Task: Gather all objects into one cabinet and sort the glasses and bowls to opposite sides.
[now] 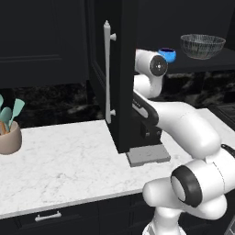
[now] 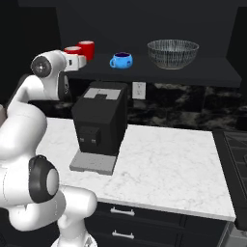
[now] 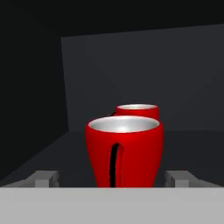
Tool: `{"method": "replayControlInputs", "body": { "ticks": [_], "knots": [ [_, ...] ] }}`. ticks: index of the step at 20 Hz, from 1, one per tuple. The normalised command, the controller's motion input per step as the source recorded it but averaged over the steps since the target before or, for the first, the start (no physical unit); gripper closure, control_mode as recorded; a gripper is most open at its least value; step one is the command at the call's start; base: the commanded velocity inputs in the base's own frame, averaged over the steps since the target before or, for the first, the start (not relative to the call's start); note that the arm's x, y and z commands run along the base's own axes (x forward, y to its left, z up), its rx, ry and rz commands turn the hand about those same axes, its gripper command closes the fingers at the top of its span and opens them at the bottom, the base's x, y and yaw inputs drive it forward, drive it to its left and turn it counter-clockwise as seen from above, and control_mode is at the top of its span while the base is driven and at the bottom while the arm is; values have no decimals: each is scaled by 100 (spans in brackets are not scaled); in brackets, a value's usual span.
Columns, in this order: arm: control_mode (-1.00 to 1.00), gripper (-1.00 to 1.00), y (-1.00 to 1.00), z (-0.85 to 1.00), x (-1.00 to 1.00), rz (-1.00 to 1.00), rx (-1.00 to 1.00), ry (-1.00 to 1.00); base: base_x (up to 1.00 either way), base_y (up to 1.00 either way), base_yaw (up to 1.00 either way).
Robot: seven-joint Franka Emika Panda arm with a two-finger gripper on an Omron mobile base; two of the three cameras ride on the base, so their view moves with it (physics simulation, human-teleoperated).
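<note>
Now the gripper (image 3: pixel 113 179) stands spread either side of the near red cup (image 3: pixel 124 151), which sits on the cabinet shelf (image 2: pixel 202 70) just before its twin (image 3: pixel 136 110); backing straight out should avoid tipping it

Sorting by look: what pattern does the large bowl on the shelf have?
Clear glass bowl, fine mesh-like lines; right base view shows it best.

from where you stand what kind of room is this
A rendered kitchen, most likely: a white marble-look counter over black drawers, a black coffee machine on it, and an open black wall cabinet holding red cups and bowls.
</note>
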Motion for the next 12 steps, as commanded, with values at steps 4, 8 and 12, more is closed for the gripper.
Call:
{"method": "replayControlInputs", "body": {
  "ticks": [4, 8, 12],
  "knots": [
    [-100, -100, -26, 6, -63, -1, 0, 10, 0, 0, 0],
    [-100, -100, -39, 26, -69, -6, 0, 12, 0, 0, 0],
    [-100, -100, -47, 31, -68, -9, 0, 17, 0, 0, 0]
  ]
}}
